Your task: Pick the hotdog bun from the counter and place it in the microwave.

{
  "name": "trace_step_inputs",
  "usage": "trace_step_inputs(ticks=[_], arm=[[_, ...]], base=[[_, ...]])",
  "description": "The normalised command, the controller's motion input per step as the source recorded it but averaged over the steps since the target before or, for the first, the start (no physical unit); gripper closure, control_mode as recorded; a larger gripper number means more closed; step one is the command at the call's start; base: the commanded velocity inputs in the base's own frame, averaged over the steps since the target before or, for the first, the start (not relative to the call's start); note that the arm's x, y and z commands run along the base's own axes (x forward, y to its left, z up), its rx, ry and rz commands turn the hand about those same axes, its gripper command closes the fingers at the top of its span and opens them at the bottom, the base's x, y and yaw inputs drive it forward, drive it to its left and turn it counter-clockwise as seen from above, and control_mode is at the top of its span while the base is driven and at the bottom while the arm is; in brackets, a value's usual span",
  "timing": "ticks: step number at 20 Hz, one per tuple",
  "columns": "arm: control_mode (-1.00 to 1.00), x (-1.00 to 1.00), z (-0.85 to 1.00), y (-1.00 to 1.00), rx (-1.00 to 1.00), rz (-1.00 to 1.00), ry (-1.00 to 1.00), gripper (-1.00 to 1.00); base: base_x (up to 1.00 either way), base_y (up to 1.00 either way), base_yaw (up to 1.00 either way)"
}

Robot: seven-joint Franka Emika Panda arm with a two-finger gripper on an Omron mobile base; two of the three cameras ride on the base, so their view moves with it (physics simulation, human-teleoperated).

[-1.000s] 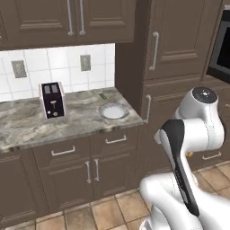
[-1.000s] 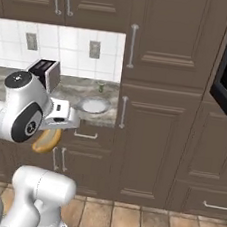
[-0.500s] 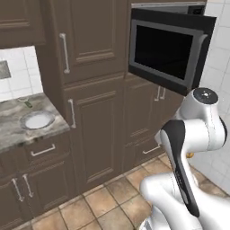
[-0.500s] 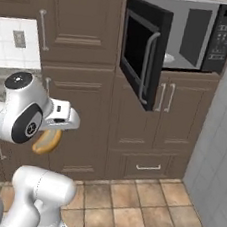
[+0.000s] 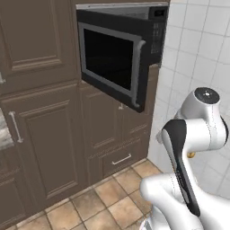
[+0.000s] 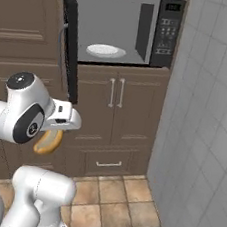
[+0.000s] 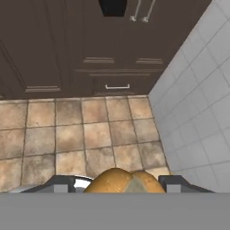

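The golden-brown hotdog bun (image 7: 122, 180) sits between my dark fingertips (image 7: 60, 183), and the gripper (image 7: 119, 185) is shut on it. From the right base view the bun (image 6: 47, 141) hangs under the white hand, low at the left, well below the microwave. The microwave (image 6: 115, 30) stands open, showing its pale grey inside. Its dark-glass door (image 5: 112, 58) with the curved grey handle (image 5: 138, 72) swings out to the left. A black keypad (image 6: 168, 31) is on its right. A sliver of the grey counter (image 5: 3, 134) shows at the far left.
A round pale plate (image 6: 103, 50) lies on the microwave floor. Brown cabinets and a drawer (image 6: 108, 163) fill the wall below it. A white tiled wall (image 6: 205, 122) closes the right side. Tan floor tiles (image 7: 90, 134) lie under the hand.
Both base views have swung right as the base drove: toaster and counter slid off to the left, and the open microwave now stands ahead. The bun stays in the gripper.
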Motion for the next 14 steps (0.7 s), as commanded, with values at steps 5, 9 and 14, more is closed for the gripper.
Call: trace_step_inputs(ticks=[5,9,14], arm=[[1.00,0.00,0.00,0.00,0.00,0.00,0.00,1.00],[1.00,0.00,0.00,0.00,0.00,0.00,0.00,1.00],[1.00,0.00,0.00,0.00,0.00,0.00,0.00,1.00]], base=[[0.20,-0.90,0.13],[0.88,-0.33,0.31],[0.97,-0.22,0.36]])
